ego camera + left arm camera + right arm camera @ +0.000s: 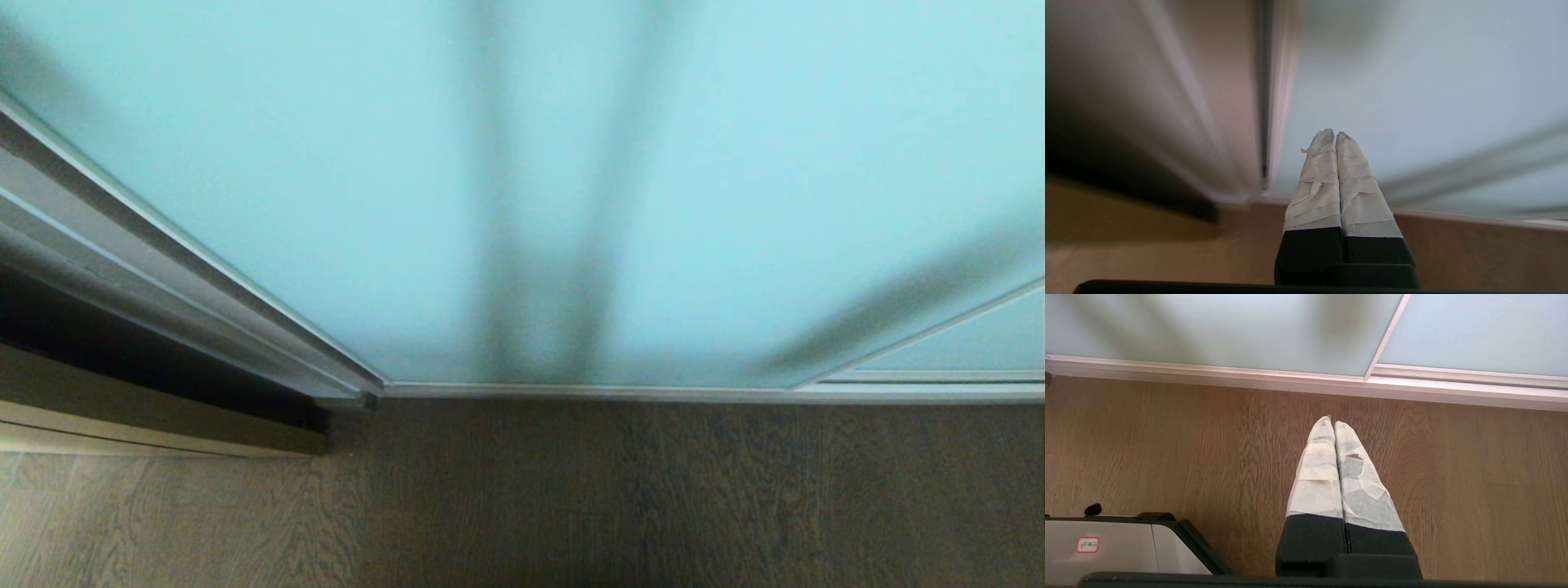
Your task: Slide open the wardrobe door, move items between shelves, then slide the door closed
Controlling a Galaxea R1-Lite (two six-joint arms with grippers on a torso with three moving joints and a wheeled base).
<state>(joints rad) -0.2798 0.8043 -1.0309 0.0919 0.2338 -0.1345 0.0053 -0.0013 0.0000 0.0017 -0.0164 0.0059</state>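
Both of our grippers are pressed closed on nothing. Our left gripper (1335,134) has its two tape-wrapped fingers (1318,183) meeting at the tips, and it points toward the lower left corner of the sliding wardrobe door (326,163), near that door's slim silver-white left frame edge (1280,102); we cannot tell whether the tips touch the glass. Our right gripper (1332,422) hangs over the wood floor (1167,449) on the right, its two taped fingers (1318,473) also together, well short of the door's bottom rail (1208,373).

From the head view neither arm shows. One frosted pale-blue glass panel fills the far side of the scene, standing closed down to the bottom track (612,392). A second glass panel (963,347) shows at the far right, its frame edge overlapping the first. To the left of the door run the grey vertical frame strips (122,269), then a dark gap (122,351) and a tan board (147,425) at floor level. One corner of our grey base (1118,547) with a small red-edged label (1087,544) sits near the right gripper.
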